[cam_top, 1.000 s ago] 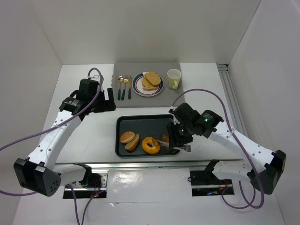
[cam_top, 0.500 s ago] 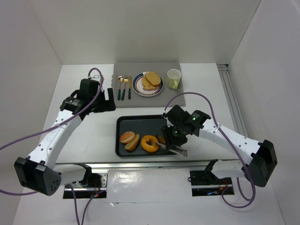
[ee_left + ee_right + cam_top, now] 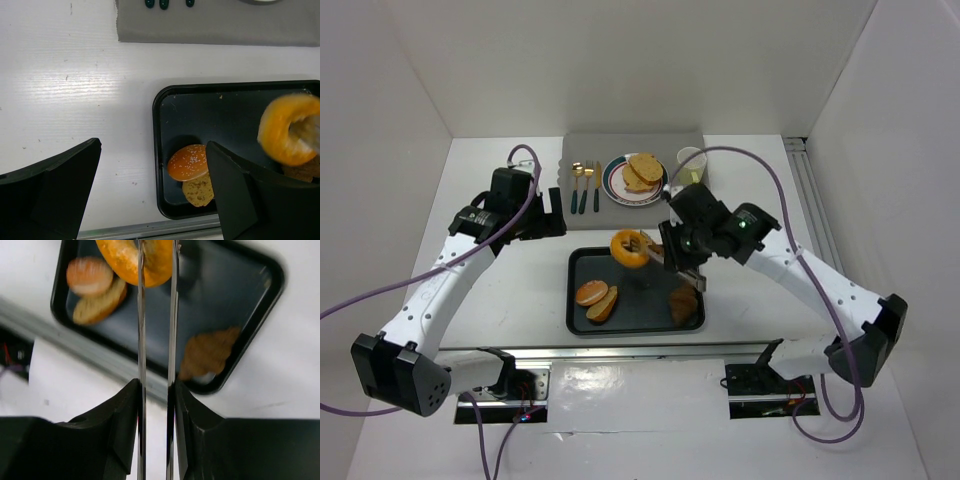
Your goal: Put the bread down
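My right gripper is shut on a pair of metal tongs. The tongs pinch a golden bagel and hold it in the air over the far edge of the black tray. The bagel shows at the top of the right wrist view and at the right of the left wrist view. A seeded bun top, a cut bread slice and a brown bread piece lie in the tray. My left gripper is open and empty, above the table left of the tray.
A grey mat at the back holds a plate with bread slices, a pale cup and cutlery. White walls enclose the table on three sides. A metal rail runs along the near edge.
My right gripper has lifted the bagel with the tongs out of the tray's front and carried it up and away to the tray's far edge. The left arm has not moved.
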{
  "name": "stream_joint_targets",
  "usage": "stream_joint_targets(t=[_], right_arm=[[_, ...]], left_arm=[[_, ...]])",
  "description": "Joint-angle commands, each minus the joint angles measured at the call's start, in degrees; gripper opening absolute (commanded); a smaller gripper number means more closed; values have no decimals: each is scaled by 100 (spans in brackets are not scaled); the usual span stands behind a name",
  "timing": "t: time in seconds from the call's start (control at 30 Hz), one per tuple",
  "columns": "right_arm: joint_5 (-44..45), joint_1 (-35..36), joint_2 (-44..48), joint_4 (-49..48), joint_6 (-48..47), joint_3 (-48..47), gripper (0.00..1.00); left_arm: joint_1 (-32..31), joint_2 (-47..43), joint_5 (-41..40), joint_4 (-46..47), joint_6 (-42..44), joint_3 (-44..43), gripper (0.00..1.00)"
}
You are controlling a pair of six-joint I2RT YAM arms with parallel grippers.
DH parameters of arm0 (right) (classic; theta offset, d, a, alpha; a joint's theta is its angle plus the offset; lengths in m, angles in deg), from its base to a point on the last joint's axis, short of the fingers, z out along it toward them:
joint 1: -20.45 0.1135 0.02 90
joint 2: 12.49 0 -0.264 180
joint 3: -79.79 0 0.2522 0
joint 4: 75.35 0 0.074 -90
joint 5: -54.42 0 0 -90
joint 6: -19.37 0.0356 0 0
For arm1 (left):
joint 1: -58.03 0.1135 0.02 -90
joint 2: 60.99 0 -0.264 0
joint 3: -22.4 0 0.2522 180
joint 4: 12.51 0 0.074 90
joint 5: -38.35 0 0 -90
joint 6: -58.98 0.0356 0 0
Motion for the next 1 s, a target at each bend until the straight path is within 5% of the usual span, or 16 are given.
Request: stream_joint_targets(t=[0.0,0.27,0.53,0.97], right_arm=[[854,-290,-604,-555,-214,-697,21],[1997,-589,-2906,-1909,-653,-2595,24],[1997,-994,-4691,-1867,-776,-4327,24],[1602,-994,-4270,-2121,-776,-3986,55]], left_arm=[[-25,36,-72,193,-16,-184,100],[28,36,-11,193,45,-184,100],[81,-17,42,193,98,-184,100],[134,-18,147,193,98,-184,100]])
